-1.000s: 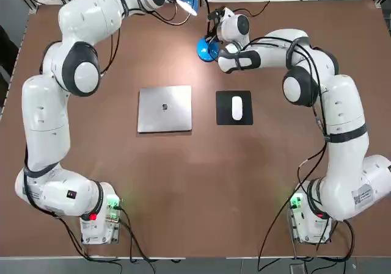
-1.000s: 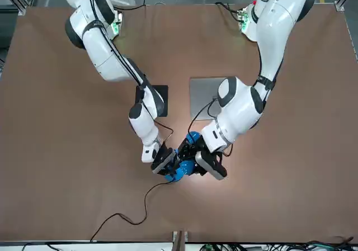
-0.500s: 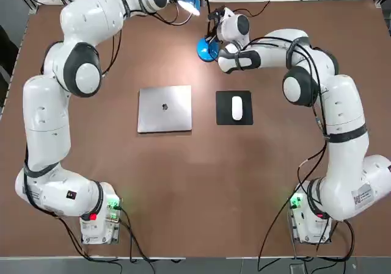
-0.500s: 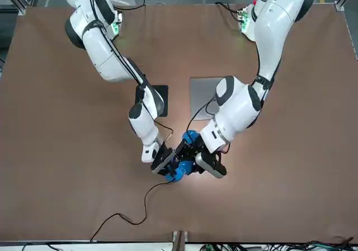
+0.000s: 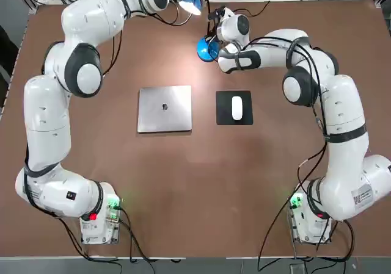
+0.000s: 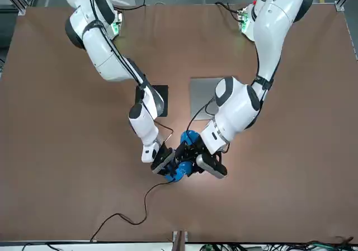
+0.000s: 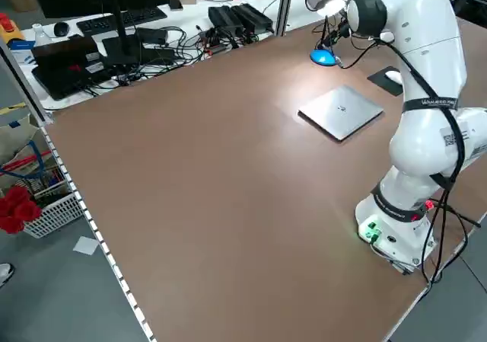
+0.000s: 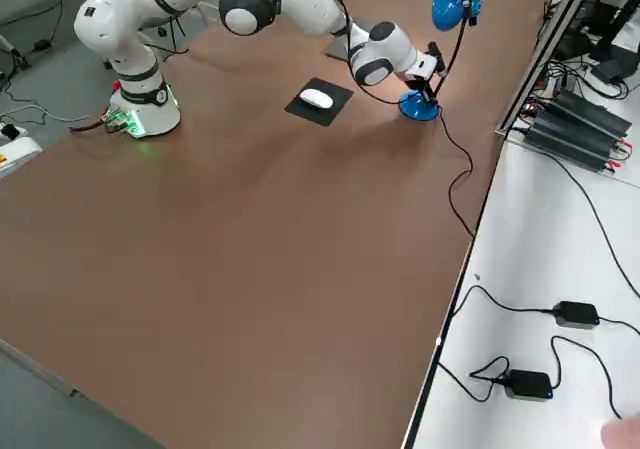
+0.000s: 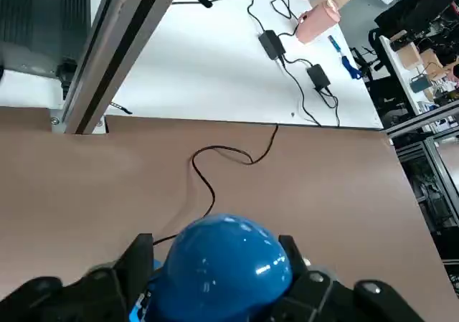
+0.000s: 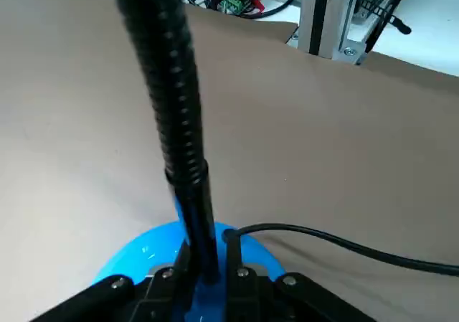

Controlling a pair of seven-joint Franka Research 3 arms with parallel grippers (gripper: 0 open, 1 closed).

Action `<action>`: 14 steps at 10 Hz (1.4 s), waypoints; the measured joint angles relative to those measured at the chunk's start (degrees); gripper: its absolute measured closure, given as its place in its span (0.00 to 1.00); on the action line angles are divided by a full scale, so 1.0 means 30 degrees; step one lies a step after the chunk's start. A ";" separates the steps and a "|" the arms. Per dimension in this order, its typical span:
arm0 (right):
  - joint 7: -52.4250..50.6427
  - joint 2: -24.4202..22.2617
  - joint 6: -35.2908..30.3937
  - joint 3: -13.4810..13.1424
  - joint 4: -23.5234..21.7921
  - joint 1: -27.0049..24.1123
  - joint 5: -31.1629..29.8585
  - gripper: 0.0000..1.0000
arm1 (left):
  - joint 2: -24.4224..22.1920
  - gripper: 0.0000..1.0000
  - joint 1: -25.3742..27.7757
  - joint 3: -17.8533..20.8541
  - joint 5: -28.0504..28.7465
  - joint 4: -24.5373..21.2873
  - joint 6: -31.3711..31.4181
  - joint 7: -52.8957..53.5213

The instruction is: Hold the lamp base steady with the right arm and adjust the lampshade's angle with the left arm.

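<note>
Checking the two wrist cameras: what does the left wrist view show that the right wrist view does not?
Only the left wrist view shows the lampshade between the left gripper fingers, and a white bench with power adapters. Only the right wrist view shows the lamp base and the right gripper shut on the black neck. Both show the brown table and a black cable.

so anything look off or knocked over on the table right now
Nothing stands out. The lamp base sits flat with the right pincer shut on its neck; the lampshade sits between the left pincer's fingers. Laptop and mouse lie square.
</note>
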 joint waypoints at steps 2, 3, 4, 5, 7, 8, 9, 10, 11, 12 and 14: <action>0.0000 0.0002 0.0004 -0.0004 0.0000 0.0006 0.0000 0.78 | 0.0004 0.03 -0.0017 0.0208 0.0869 0.0001 -0.0003 0.0183; 0.0000 0.0006 0.0015 -0.0010 0.0000 0.0008 0.0000 0.78 | 0.0002 0.00 -0.0009 0.0264 0.2140 0.0030 -0.0176 0.0165; 0.0000 0.0006 0.0017 -0.0011 0.0000 0.0009 0.0000 0.78 | -0.0006 0.00 -0.0019 0.0264 0.2887 0.0124 -0.0506 0.0158; 0.0000 0.0006 0.0018 -0.0012 0.0000 0.0011 0.0000 0.78 | -0.0046 0.00 -0.0035 0.0264 0.3105 0.0178 -0.0863 0.0167; 0.0000 0.0009 0.0014 -0.0015 -0.0001 0.0018 0.0000 0.78 | -0.0225 0.00 -0.0063 0.0265 0.3160 0.0204 -0.1770 0.0191; 0.0000 0.0010 0.0005 -0.0014 -0.0003 0.0023 0.0000 0.78 | -0.0359 0.00 -0.0062 0.0269 0.3191 0.0230 -0.2383 0.0192; 0.0000 0.0012 0.0003 -0.0015 -0.0005 0.0031 0.0000 0.78 | -0.0556 0.00 -0.0072 0.0267 0.3202 0.0267 -0.3196 0.0192; 0.0000 0.0014 0.0003 -0.0017 -0.0004 0.0033 0.0000 0.78 | -0.0811 0.00 -0.0072 0.0272 0.3214 0.0314 -0.3970 0.0196; 0.0000 0.0015 0.0003 -0.0017 -0.0004 0.0035 0.0000 0.78 | -0.1165 0.00 -0.0056 0.0308 0.3451 0.0356 -0.4636 0.0221; 0.0000 0.0015 0.0004 -0.0018 -0.0004 0.0036 0.0000 0.78 | -0.1577 0.00 -0.0014 0.0322 0.4061 0.0406 -0.5320 0.0234; 0.0000 0.0015 0.0005 -0.0022 -0.0004 0.0038 0.0000 0.78 | -0.2697 0.00 0.0122 0.0347 0.5225 0.0518 -0.7299 0.0522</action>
